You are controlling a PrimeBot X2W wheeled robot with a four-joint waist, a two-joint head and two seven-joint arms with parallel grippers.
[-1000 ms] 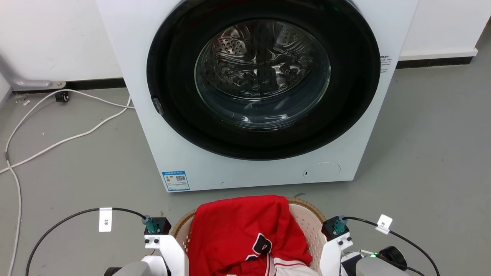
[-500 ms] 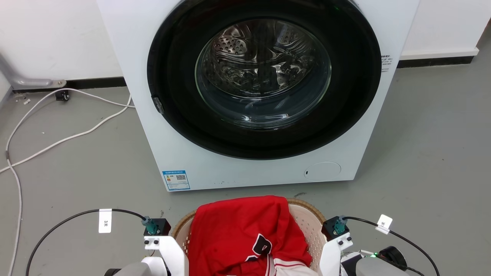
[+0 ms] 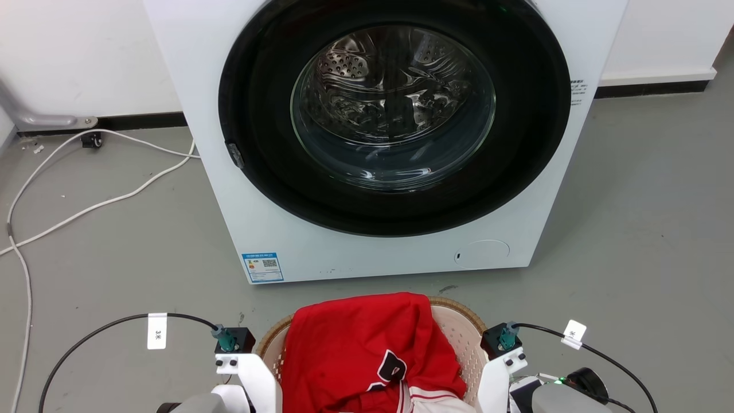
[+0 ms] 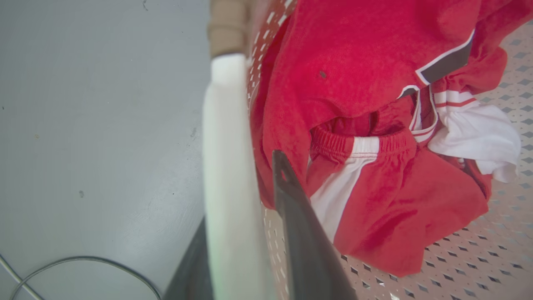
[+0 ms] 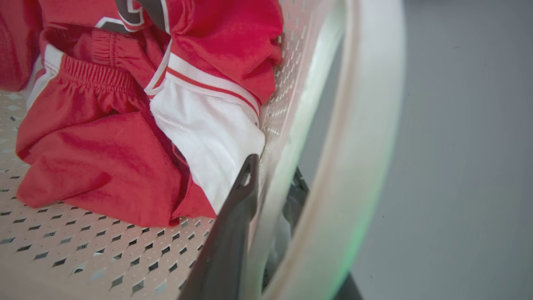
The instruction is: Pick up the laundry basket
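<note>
In the head view, the oval pale pink-beige perforated plastic laundry basket (image 3: 462, 337), brown woven-look rim, is showing bottom centre, heaped with crumpled red-and-white jerseys (image 3: 355, 338), just before a boxy white washer (image 3: 287, 241); a white cable (image 3: 103, 203) is trailing left. In the left wrist view, the left gripper (image 4: 241, 187) is clamping the basket's smooth white handle (image 4: 227, 146) between its dark fingers. In the right wrist view, the right gripper (image 5: 272, 171) is clamping the other white handle likewise.

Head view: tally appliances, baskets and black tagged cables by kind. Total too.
Washing machine: 1
Laundry basket: 1
Black tagged cables: 2
Total: 4
</note>
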